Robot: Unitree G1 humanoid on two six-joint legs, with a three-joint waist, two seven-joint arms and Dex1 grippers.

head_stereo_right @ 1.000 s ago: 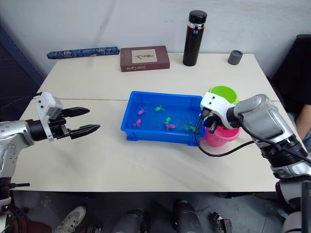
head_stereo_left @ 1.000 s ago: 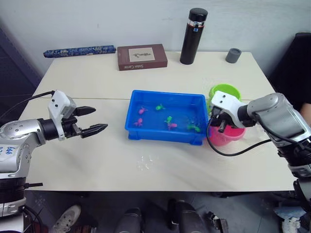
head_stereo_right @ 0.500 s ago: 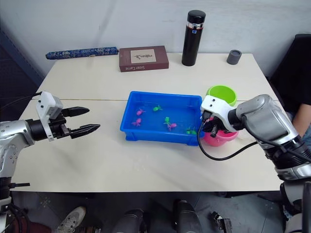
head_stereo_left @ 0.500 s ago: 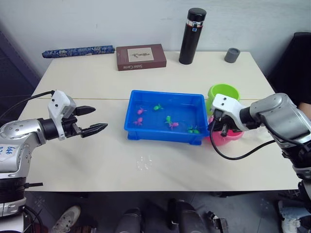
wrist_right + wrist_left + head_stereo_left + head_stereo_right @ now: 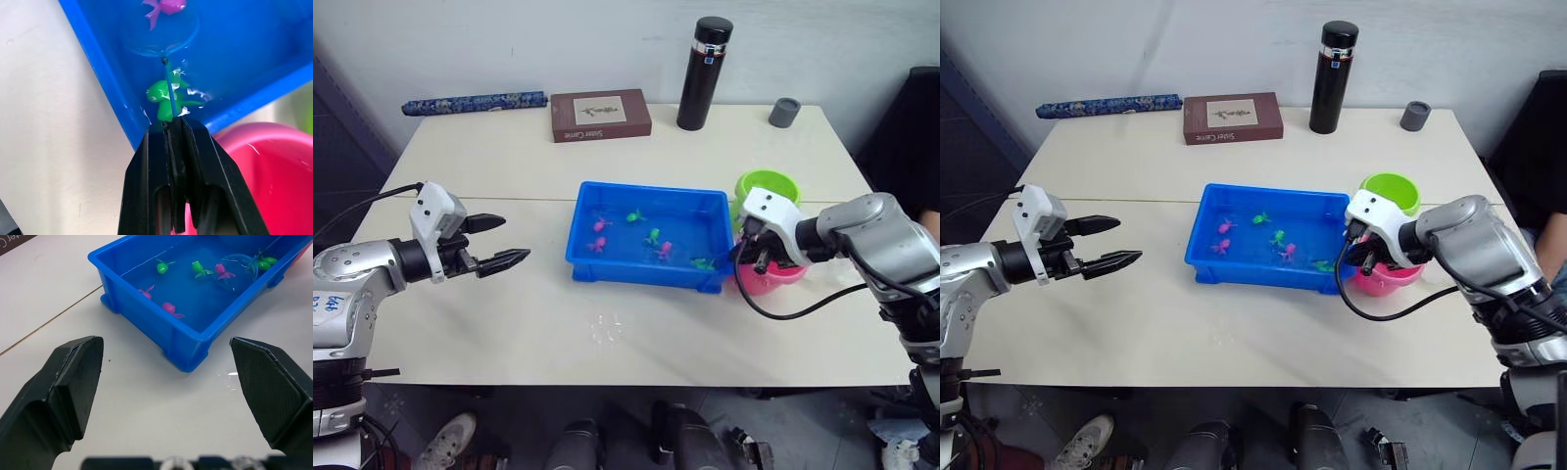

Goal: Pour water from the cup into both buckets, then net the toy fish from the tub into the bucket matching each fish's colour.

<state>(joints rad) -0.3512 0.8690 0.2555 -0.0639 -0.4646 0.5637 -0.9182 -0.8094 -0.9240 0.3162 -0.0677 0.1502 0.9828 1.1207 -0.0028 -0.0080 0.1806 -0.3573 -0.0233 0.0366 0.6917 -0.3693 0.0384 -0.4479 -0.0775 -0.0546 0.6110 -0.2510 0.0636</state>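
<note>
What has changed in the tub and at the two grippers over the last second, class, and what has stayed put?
A pink fish and a green fish have drifted inside the tub. The right gripper stays shut on the net, whose hoop is in the water at a pink fish, near the pink bucket. The left gripper stays open over the table, unmoved. The green bucket has not moved.

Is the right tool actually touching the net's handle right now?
Touching. In the right wrist view the right tool is shut on the net: its thin handle runs straight down between the two closed fingers, above the tub.
</note>
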